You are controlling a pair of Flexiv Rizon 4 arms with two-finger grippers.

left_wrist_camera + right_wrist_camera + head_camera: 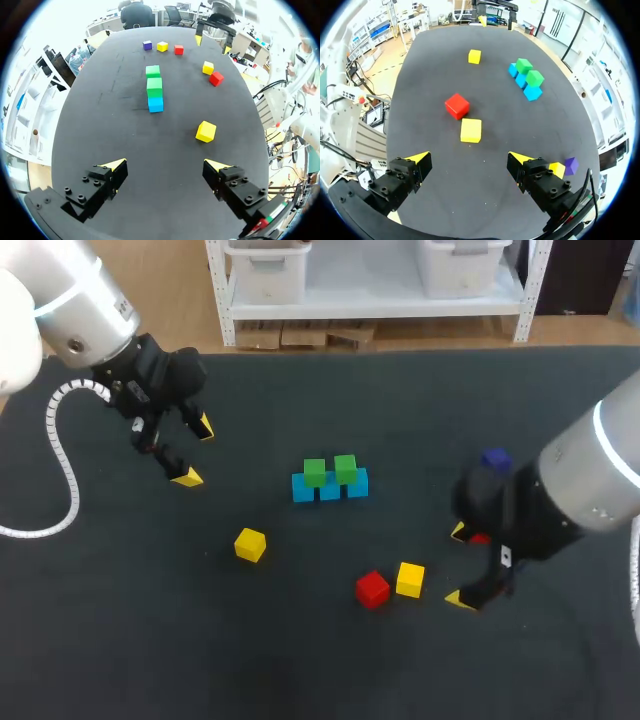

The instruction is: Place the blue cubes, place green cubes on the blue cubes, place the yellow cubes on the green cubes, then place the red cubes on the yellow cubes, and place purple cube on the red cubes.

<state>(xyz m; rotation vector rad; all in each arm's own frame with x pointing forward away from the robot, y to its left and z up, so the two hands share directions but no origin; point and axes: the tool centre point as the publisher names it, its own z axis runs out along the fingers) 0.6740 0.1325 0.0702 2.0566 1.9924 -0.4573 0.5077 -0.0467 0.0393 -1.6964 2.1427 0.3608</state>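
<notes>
Green cubes [314,472] — atop blue cubes [303,488].

Head view: my right arm [580,490] covers most of 1 red cube [480,538] & part of the purple cube [495,460]. Right wrist view: a yellow cube [558,170] peeks out from behind my finger [536,174]. Left wrist view: green cubes [154,86] hide the blue cubes [155,104], only 1 shows.
</notes>
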